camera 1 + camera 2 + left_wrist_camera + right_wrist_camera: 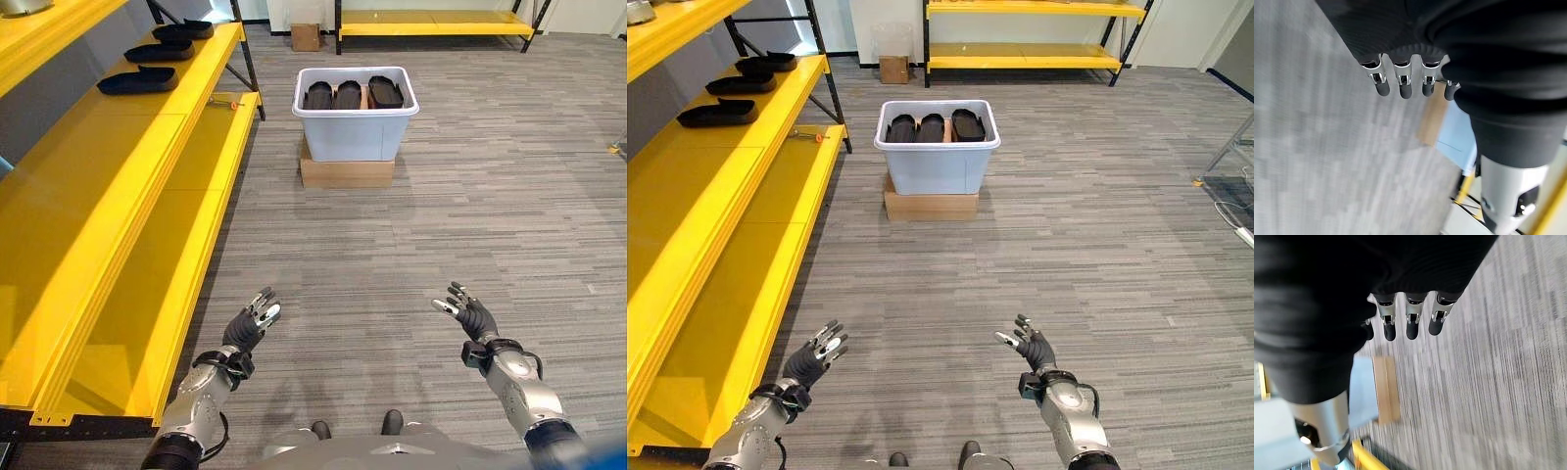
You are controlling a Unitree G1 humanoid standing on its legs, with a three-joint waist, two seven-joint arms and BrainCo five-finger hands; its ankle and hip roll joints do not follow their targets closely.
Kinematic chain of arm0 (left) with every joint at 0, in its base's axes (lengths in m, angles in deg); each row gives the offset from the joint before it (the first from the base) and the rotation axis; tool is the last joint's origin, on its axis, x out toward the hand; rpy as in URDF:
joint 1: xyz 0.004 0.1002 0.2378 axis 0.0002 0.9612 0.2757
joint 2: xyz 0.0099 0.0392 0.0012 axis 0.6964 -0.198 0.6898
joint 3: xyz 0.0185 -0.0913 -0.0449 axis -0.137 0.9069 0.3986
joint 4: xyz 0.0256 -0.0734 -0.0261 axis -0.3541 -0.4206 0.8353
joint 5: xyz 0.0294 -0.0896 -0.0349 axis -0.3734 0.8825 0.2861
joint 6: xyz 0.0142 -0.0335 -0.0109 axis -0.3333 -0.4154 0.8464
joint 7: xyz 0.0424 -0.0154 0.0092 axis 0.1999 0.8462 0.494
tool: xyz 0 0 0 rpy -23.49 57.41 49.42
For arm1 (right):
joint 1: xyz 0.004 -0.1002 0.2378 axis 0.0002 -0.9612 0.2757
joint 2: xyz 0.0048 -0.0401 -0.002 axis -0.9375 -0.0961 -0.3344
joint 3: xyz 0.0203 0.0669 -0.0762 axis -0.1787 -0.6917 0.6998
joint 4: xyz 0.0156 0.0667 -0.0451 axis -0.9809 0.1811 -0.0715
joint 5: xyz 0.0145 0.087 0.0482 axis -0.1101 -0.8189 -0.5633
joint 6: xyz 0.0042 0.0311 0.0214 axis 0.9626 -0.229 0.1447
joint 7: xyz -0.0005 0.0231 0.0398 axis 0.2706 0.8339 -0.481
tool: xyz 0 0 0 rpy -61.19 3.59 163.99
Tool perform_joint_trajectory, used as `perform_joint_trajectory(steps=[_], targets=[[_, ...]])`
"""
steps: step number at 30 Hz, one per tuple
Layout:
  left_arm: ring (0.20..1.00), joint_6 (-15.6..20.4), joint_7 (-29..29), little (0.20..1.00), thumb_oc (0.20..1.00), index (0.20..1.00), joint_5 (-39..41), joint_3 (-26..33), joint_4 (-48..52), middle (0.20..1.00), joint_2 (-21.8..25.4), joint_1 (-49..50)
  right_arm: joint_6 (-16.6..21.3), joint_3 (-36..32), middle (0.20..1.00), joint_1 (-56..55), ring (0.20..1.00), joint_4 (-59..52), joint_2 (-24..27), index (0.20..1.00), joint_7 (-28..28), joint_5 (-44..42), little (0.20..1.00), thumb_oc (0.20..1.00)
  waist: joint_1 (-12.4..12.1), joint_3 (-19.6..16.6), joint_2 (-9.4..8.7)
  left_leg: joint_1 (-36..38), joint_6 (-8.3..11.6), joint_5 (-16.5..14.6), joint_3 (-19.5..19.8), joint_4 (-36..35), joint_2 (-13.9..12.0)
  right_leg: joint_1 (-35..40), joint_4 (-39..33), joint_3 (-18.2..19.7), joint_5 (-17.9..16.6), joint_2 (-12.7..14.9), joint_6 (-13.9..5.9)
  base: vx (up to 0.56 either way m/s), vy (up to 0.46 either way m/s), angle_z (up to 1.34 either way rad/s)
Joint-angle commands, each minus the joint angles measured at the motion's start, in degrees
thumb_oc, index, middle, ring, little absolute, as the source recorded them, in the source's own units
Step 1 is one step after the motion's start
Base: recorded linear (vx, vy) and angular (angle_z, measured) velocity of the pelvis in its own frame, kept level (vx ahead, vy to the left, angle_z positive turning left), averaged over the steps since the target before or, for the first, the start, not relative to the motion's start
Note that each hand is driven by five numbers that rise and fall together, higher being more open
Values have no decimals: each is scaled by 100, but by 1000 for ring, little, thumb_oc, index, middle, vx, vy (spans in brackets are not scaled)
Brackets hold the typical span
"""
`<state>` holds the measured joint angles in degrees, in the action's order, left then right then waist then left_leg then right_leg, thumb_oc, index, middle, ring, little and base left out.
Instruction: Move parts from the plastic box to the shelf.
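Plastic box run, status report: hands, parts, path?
Left hand and right hand open, empty. Three black parts in plastic box, three on shelf. Nothing in the way.

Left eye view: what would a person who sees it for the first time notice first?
The long bright yellow metal shelf along the robot's left side, with three black moulded parts lying near its far end. Next, the pale plastic box straight ahead on a flat cardboard carton, with three more black parts inside. In the foreground, the left hand and right hand hang open above the grey carpet.
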<state>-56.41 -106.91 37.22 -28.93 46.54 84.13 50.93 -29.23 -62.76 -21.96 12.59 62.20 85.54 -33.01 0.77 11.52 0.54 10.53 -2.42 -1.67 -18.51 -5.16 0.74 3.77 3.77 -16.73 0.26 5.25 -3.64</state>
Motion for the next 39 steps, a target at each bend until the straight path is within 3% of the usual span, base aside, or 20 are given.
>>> perform_joint_trajectory(steps=[1,3,4,7,8,9,11,13,16,18,22,24,25,27,31,32,33,34,37,39], targets=[[1000,188,-139,1000,1000,1000,-83,-139,49,1000,114,-219,206,-19,1000,383,1000,-197,129,1000,135,-259,1000,1000,-75,-53,-59,-329,-65,-93,-332,333,-87,-562,1372,-130,-252,557,-600,-21,138,5],[1000,279,-73,1000,1000,1000,-83,-221,-29,1000,101,-246,260,19,1000,499,1000,-230,130,1000,194,-271,1000,1000,-74,70,-39,-278,-99,-141,-350,319,-58,-987,2011,-244,-503,681,-660,5,103,3],[1000,306,-72,1000,1000,1000,-58,-249,-37,1000,91,-261,281,25,1000,514,1000,-246,127,1000,195,-253,1000,1000,-51,109,-53,-242,-97,-164,-322,310,-36,-1078,1986,-244,-576,661,-674,58,59,-1],[1000,251,-38,1000,1000,1000,-59,-265,96,1000,38,-246,274,-64,1000,428,1000,-402,100,1000,153,-72,1000,1000,80,194,-151,-85,-64,-319,-171,329,65,-1208,1302,-210,-766,516,-701,142,-36,10],[1000,230,12,1000,1000,1000,-101,-281,146,1000,11,-230,290,-77,1000,366,1000,-461,85,1000,132,39,1000,1000,117,210,-208,-26,-49,-394,-136,348,110,-1221,944,-238,-915,514,-735,407,-142,33],[1000,200,-18,1000,1000,1000,-260,-347,179,1000,8,-176,400,-59,1000,298,1000,-487,61,1000,166,170,1000,1000,154,233,-294,153,-47,-642,-28,358,197,-1382,549,-187,-1310,624,-961,430,-156,36],[1000,246,-202,1000,1000,1000,-487,-514,201,1000,49,-79,508,-145,1000,162,1000,-454,49,1000,229,157,1000,1000,263,314,-344,247,-81,-708,74,435,191,-1553,190,79,-1563,642,-941,487,-229,20],[1000,-117,-350,1000,1000,1000,-137,-687,198,1000,34,-35,426,-185,1000,91,1000,-295,117,1000,457,168,1000,1000,334,263,-364,208,-21,-685,98,624,149,-1270,-118,215,-1352,533,-838,577,-247,94],[1000,-139,-443,1000,1000,1000,-145,-814,69,1000,-14,31,584,-84,1000,359,1000,-46,228,1000,631,-28,1000,1000,202,106,-280,206,82,-923,-7,1048,-73,-889,48,-80,-806,440,-599,585,-170,74],[1000,-141,-462,1000,1000,1000,-185,-851,58,1000,-116,62,490,-50,1000,488,1000,35,347,1000,646,14,1000,1000,159,-11,-303,124,166,-953,-131,1363,-160,-695,2,-224,-631,391,-324,445,-186,-7],[1000,18,-434,1000,1000,1000,-96,-778,-16,1000,-251,34,388,-16,1000,444,1000,22,473,1000,515,198,1000,1000,154,-173,-239,-173,494,-481,-155,2418,-481,-454,-68,-239,-231,75,60,321,-185,2],[1000,14,-372,1000,1000,1000,-24,-704,-44,1000,-260,-36,433,-28,1000,381,1000,8,543,1000,370,263,1000,1000,190,-184,-226,-406,744,4,-283,3399,-783,-333,-112,-292,-18,-103,285,268,-249,-10],[1000,-33,-285,1000,1000,1000,-54,-625,-89,1000,-257,-111,452,5,1000,288,1000,-59,560,1000,365,322,1000,1000,201,-128,-187,-758,984,172,-266,4258,-1083,-180,-84,-285,206,-248,377,280,-244,0],[1000,-53,-270,1000,1000,1000,-73,-576,-103,1000,-252,-167,459,4,1000,267,1000,-78,546,1000,381,293,1000,1000,205,-39,-217,-993,973,179,-346,4300,-1266,-118,-55,-277,254,-252,398,164,-103,0],[1000,-21,-148,1000,1000,1000,-42,-561,-55,1000,-244,-155,457,16,1000,303,1000,-85,487,1000,321,413,1000,1000,229,125,-228,-1060,783,114,-765,2883,-1276,135,-60,-178,286,-158,260,173,125,-16],[1000,35,-101,1000,1000,1000,-89,-553,-34,1000,-249,-92,413,105,1000,264,1000,-166,453,1000,389,464,1000,1000,174,165,-196,-1185,789,332,-751,1984,-1142,307,-144,-68,278,-122,184,287,271,-14],[1000,79,-89,1000,1000,1000,-111,-535,-25,1000,-253,-48,391,146,1000,250,1000,-184,456,1000,391,461,1000,1000,111,181,-162,-1319,837,499,-609,1640,-1111,378,-169,2,279,-128,157,328,298,-11],[1000,60,-82,1000,1000,1000,-18,-461,50,1000,-268,49,333,242,1000,239,1000,-198,471,1000,290,461,1000,1000,-19,218,-83,-1599,916,1131,-421,1096,-1253,471,-242,95,211,-162,181,255,214,-9],[1000,49,-186,1000,1000,1000,79,-310,63,1000,-295,151,268,472,1000,253,1000,-252,478,1000,-30,609,1000,1000,-157,278,-27,-1891,1035,1489,-7,831,-1484,579,-170,260,343,-125,175,238,215,-48],[1000,165,-255,1000,1000,1000,56,-236,-17,1000,-327,193,232,635,1000,287,1000,-286,464,1000,-149,633,1000,1000,-228,280,-11,-1886,997,1339,209,830,-1461,588,-37,373,457,-39,135,251,278,-54]])
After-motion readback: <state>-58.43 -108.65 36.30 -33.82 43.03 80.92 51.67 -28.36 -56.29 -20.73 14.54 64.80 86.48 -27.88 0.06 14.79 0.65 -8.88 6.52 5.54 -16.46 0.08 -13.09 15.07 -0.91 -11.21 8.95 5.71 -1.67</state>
